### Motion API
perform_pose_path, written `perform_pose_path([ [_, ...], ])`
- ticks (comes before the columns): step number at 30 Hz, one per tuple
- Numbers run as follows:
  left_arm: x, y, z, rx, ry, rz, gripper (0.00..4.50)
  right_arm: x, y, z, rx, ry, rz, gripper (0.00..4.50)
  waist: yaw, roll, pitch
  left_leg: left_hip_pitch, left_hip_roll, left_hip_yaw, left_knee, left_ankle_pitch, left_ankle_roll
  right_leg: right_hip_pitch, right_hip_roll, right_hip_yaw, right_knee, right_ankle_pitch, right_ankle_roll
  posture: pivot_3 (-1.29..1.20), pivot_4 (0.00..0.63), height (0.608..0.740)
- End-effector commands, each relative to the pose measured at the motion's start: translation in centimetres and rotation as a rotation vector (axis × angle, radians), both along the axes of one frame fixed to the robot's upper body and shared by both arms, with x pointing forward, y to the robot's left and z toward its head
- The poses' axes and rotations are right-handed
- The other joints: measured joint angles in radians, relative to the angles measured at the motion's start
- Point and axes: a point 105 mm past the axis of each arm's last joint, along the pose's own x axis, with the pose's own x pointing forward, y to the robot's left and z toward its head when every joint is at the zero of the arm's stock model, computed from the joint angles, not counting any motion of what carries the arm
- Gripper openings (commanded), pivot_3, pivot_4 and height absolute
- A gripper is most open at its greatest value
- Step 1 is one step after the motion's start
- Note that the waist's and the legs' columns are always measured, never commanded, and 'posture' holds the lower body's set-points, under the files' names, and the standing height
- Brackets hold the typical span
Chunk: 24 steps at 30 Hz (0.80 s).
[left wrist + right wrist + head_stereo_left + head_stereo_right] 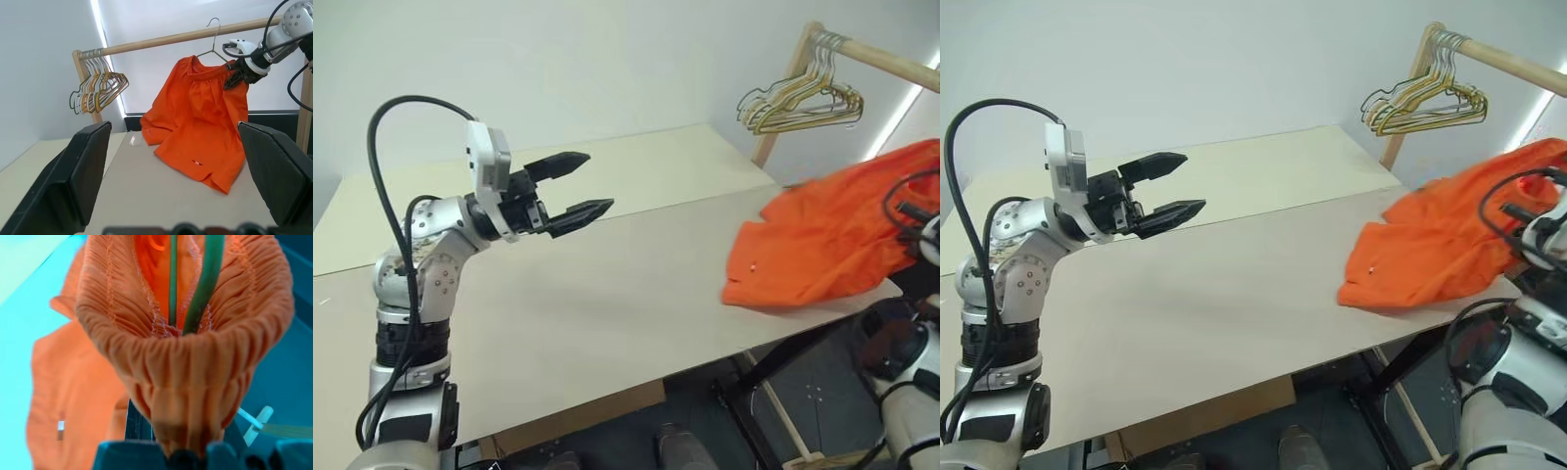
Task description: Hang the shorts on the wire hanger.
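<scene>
Tabletop [607,294] | left fingers [582,186] spread, empty | right fingers clamp shorts [200,122] waistband, wire hanger [214,46] inside

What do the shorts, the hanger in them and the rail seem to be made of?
The shorts: soft matte orange cloth, since they gather at the waistband and drape in folds. The hanger: thin wire, probably metal, judging by its slim bent hook. The rail: pale, unpainted-looking round wood.
</scene>
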Motion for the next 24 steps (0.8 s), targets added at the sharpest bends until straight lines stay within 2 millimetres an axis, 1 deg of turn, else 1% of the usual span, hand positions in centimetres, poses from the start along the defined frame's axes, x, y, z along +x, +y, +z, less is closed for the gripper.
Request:
perform_pose_path([
  [1, -0.6, -0.2, 0.7, -0.013, -0.036, -0.015, 4.48, -0.5, -2.1, 1.9, 0.006, -0.076, -0.107, 0.00, -0.007, 0.001, 0.000, 0.000, 0.000, 0.001, -0.001, 0.000, 0.000, 0.000, 0.000, 0.000, -0.001, 0.000, 0.000, -0.22, 0.000, 0.740],
  [5, -0.6, -0.3, 0.7, -0.012, -0.031, -0.021, 4.48, -0.9, -3.7, 2.1, 0.027, -0.094, -0.198, 0.00, -0.019, 0.005, -0.003, 0.001, 0.000, 0.006, -0.002, 0.000, 0.000, 0.001, 0.000, 0.001, -0.002, 0.000, 0.000, -0.23, 0.000, 0.740],
  [8, -0.6, -0.5, 0.7, -0.007, -0.031, -0.029, 4.48, -1.4, -4.7, 1.9, 0.057, -0.092, -0.267, 0.00, -0.022, 0.005, -0.003, 0.002, 0.000, 0.007, -0.004, 0.000, 0.000, 0.002, 0.000, 0.002, -0.003, 0.000, 0.000, -0.23, 0.000, 0.740],
  [14, -0.5, -0.6, 0.7, -0.004, -0.031, -0.036, 4.48, -2.0, -5.5, 0.9, 0.102, -0.075, -0.330, 0.00, -0.026, 0.006, -0.004, 0.008, 0.000, 0.010, -0.007, 0.000, 0.000, 0.006, 0.000, 0.003, -0.005, -0.001, 0.001, -0.24, 0.000, 0.740],
  [15, -0.4, -0.6, 0.7, -0.004, -0.030, -0.037, 4.48, -2.1, -5.7, 0.7, 0.112, -0.072, -0.343, 0.00, -0.026, 0.006, -0.003, 0.010, 0.000, 0.010, -0.008, 0.000, 0.000, 0.009, 0.000, 0.003, -0.007, -0.001, 0.001, -0.24, 0.000, 0.740],
  [16, -0.4, -0.6, 0.7, -0.003, -0.030, -0.038, 4.48, -2.2, -5.8, 0.6, 0.115, -0.069, -0.353, 0.00, -0.026, 0.007, -0.003, 0.014, 0.000, 0.010, -0.010, 0.000, 0.001, 0.014, 0.000, 0.003, -0.015, -0.001, 0.001, -0.24, 0.000, 0.740],
  [18, -0.4, -0.6, 0.7, -0.002, -0.029, -0.040, 4.48, -2.4, -6.1, 0.2, 0.122, -0.056, -0.374, 0.00, -0.026, 0.007, -0.004, 0.016, 0.000, 0.010, -0.010, -0.001, 0.002, 0.018, 0.000, 0.003, -0.017, -0.001, 0.002, -0.24, 0.000, 0.740],
  [20, -0.4, -0.6, 0.7, 0.000, -0.028, -0.042, 4.48, -2.5, -6.1, -0.1, 0.114, -0.040, -0.379, 0.00, -0.026, 0.007, -0.004, 0.016, 0.000, 0.010, -0.010, -0.001, 0.002, 0.018, 0.000, 0.003, -0.017, -0.001, 0.002, -0.24, 0.000, 0.740],
  [22, -0.4, -0.6, 0.7, 0.003, -0.028, -0.044, 4.48, -2.4, -5.6, -0.2, 0.098, -0.027, -0.368, 0.00, -0.027, 0.007, -0.004, 0.016, 0.000, 0.010, -0.010, -0.001, 0.002, 0.018, 0.000, 0.003, -0.018, -0.001, 0.003, -0.24, 0.000, 0.740],
  [23, -0.4, -0.6, 0.7, 0.004, -0.028, -0.046, 4.50, -2.3, -5.3, -0.1, 0.084, -0.025, -0.358, 0.62, -0.027, 0.007, -0.004, 0.016, 0.000, 0.011, -0.010, -0.001, 0.002, 0.018, 0.000, 0.003, -0.018, -0.001, 0.003, -0.25, 0.000, 0.740],
  [24, -0.4, -0.7, 0.6, 0.004, -0.027, -0.046, 4.50, -2.2, -4.9, 0.0, 0.061, -0.022, -0.347, 0.87, -0.028, 0.007, -0.004, 0.016, 0.000, 0.011, -0.010, -0.001, 0.002, 0.018, 0.000, 0.003, -0.018, -0.001, 0.003, -0.25, 0.000, 0.740],
])
